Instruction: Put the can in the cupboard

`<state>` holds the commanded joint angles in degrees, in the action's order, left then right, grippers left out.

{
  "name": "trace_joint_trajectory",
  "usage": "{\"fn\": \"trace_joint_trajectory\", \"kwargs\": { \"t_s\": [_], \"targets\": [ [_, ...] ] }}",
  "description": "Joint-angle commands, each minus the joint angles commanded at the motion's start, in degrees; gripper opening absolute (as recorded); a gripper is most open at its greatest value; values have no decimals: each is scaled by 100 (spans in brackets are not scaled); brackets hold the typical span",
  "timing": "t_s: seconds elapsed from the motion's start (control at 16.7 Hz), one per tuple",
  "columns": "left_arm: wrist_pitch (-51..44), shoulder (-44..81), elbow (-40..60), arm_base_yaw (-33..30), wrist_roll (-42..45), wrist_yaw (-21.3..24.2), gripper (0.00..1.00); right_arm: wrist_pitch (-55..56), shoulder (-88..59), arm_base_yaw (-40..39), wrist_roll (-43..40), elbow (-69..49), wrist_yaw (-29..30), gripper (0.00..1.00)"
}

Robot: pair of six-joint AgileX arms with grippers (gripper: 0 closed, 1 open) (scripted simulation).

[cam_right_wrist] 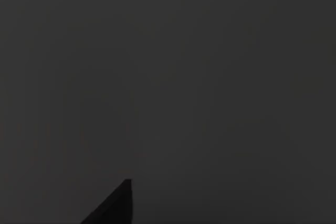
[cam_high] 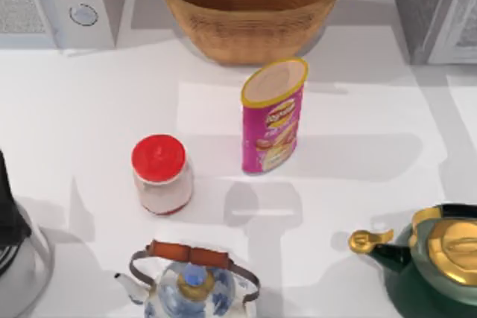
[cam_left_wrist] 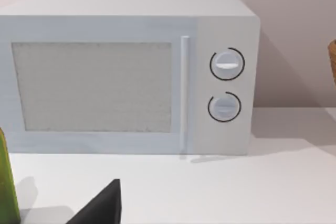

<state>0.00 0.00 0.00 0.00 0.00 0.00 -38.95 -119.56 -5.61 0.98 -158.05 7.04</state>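
Magenta-pink can (cam_high: 273,118) with yellow rim, beige top; red-lidded jar (cam_high: 161,175); tan woven basket (cam_high: 250,5); white microwave (cam_left_wrist: 128,74); blue-and-white floral kettle (cam_high: 190,284); dark green teapot (cam_high: 432,262) with gold lid; grey cupboard (cam_high: 436,5).

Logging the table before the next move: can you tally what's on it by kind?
Snack can: 1
Red-lidded jar: 1
Wicker basket: 1
Teapots: 2, blue-and-white and green-and-gold
Appliances and furniture: 2, microwave and cupboard
Total: 7
A green thing at the left wrist view's edge is not identifiable. The right wrist view is dark.
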Motion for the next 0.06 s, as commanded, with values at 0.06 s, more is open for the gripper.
{"fn": "trace_joint_trajectory", "kwargs": {
  "t_s": [0.06],
  "targets": [
    [0, 0, 0, 0, 0, 0, 100, 0, 0, 0, 0, 0, 0, 100]
  ]
}}
